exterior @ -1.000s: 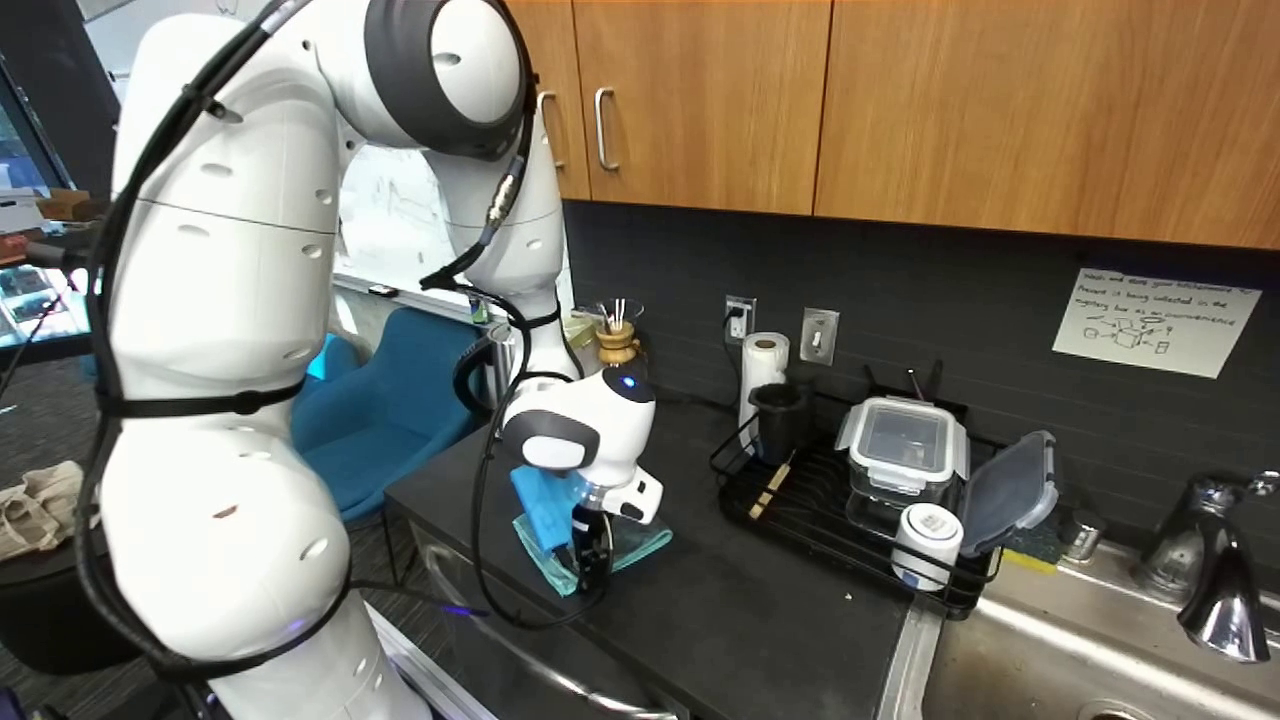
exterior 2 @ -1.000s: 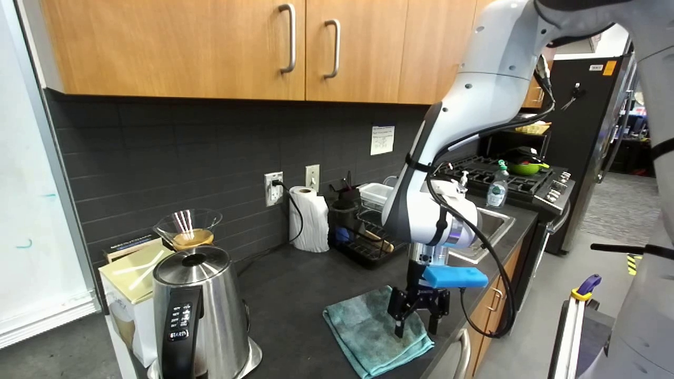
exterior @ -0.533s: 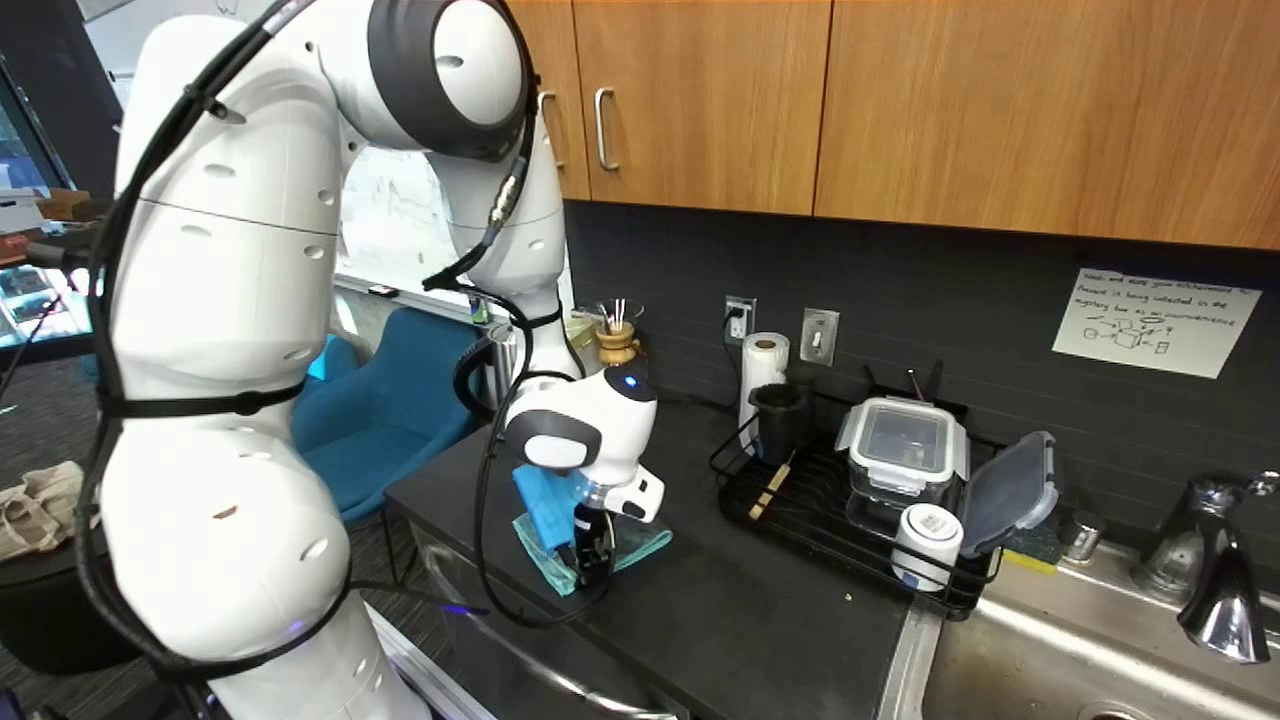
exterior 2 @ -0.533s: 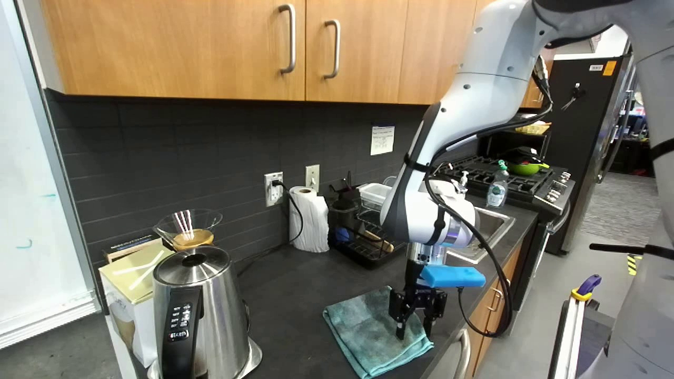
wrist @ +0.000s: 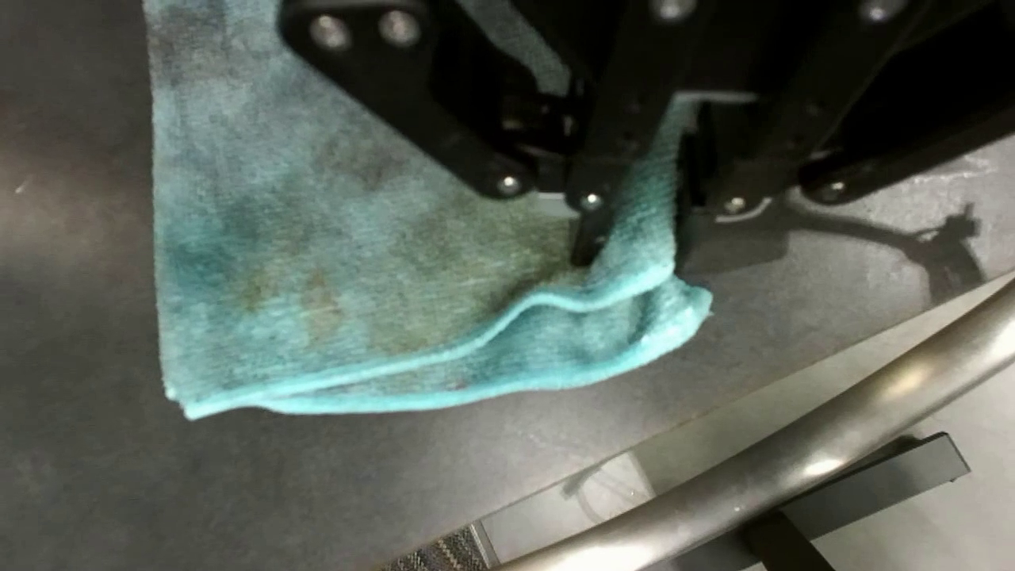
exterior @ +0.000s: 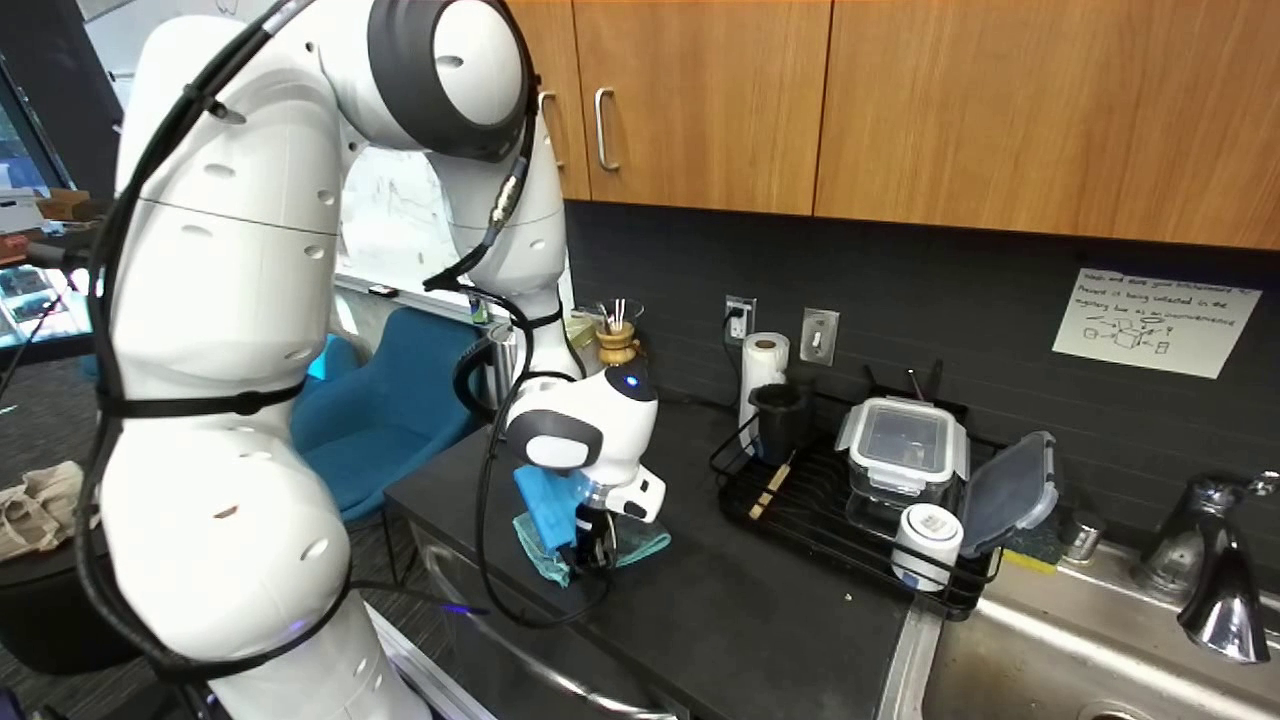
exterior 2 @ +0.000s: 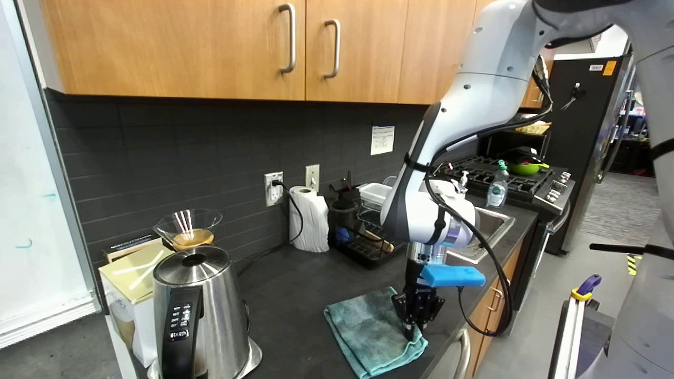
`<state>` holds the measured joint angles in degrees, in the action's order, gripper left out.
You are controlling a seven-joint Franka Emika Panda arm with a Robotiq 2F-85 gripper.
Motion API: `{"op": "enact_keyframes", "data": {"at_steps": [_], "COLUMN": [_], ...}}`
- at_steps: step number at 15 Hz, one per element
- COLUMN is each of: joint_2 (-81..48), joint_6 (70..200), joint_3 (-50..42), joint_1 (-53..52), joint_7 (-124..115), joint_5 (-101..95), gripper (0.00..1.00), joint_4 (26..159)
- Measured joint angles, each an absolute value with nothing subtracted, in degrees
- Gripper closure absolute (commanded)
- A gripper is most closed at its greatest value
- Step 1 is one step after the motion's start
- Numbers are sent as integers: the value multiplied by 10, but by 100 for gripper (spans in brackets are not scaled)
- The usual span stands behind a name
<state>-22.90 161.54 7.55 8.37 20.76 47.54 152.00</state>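
Observation:
A folded teal towel (wrist: 262,238) with darker stains lies on the dark counter, close to its front edge. My gripper (wrist: 638,230) points down over the towel's edge nearest the counter front. A raised fold of cloth is pinched between the black fingers, so the jaws are shut on it. In an exterior view the fingertips meet low at the right part of the towel (exterior 2: 363,331), where a corner bunches up. In an exterior view the arm's wrist and a blue block (exterior: 550,505) hide much of the towel (exterior: 642,540).
A metal bar handle (wrist: 793,468) runs along below the counter's front edge. A steel kettle (exterior 2: 210,295) stands to one side. By the wall are a paper towel roll (exterior 2: 309,221) and a black dish rack (exterior: 830,545) with containers, beside the sink (exterior: 1000,650).
The jaws have come together from wide apart and gathered up a fold at the towel's edge. The towel's near corner has drawn inward slightly. The arm has shifted only very slightly.

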Motion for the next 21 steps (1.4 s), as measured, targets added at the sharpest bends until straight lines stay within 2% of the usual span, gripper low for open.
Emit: {"op": "enact_keyframes", "data": {"at_steps": [1,2,3,6,7,9,13,21], "joint_2": [-229,-229,-229,-229,-229,-229,-229,-229], "joint_6": [1615,1615,1615,1615,1615,1615,1615,1620], "joint_3": [75,75,75,75,75,76,75,73], "joint_1": [84,84,84,83,83,83,63,35], "joint_7": [208,208,208,207,207,207,193,156], "joint_5": [475,475,475,475,475,475,464,447], "gripper": [54,53,73,55,28,25,1,0], "joint_4": [1520,1520,1520,1520,1520,1519,1508,1499]}}
